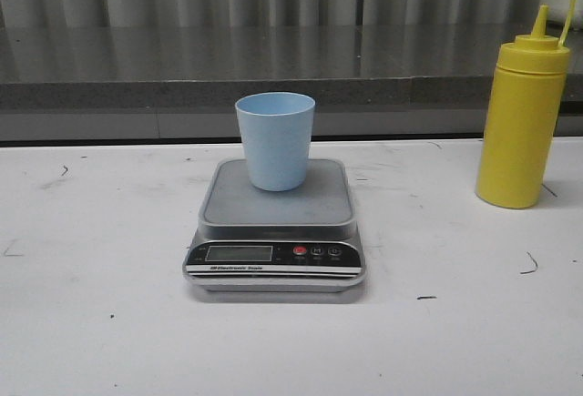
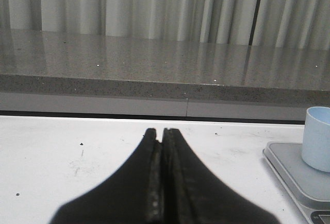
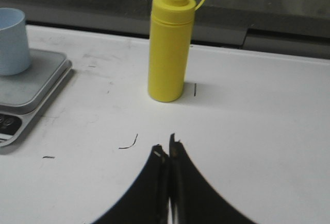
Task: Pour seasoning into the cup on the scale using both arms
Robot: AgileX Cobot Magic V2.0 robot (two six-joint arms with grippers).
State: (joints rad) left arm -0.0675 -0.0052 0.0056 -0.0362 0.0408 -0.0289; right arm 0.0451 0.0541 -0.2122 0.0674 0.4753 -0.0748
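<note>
A pale blue cup (image 1: 275, 140) stands upright on the grey platform of the silver scale (image 1: 273, 232) at the table's middle. The yellow seasoning bottle (image 1: 523, 118) stands upright at the right, capped with a cone nozzle. Neither gripper shows in the front view. In the left wrist view my left gripper (image 2: 163, 131) is shut and empty over bare table, with the cup (image 2: 318, 138) and scale (image 2: 299, 175) off to its side. In the right wrist view my right gripper (image 3: 167, 144) is shut and empty, a short way in front of the seasoning bottle (image 3: 169, 49); the cup (image 3: 11, 41) sits on the scale (image 3: 28, 87).
A grey speckled ledge (image 1: 273, 68) runs along the back of the white table (image 1: 100, 323), with a curtain behind it. Small dark marks dot the tabletop.
</note>
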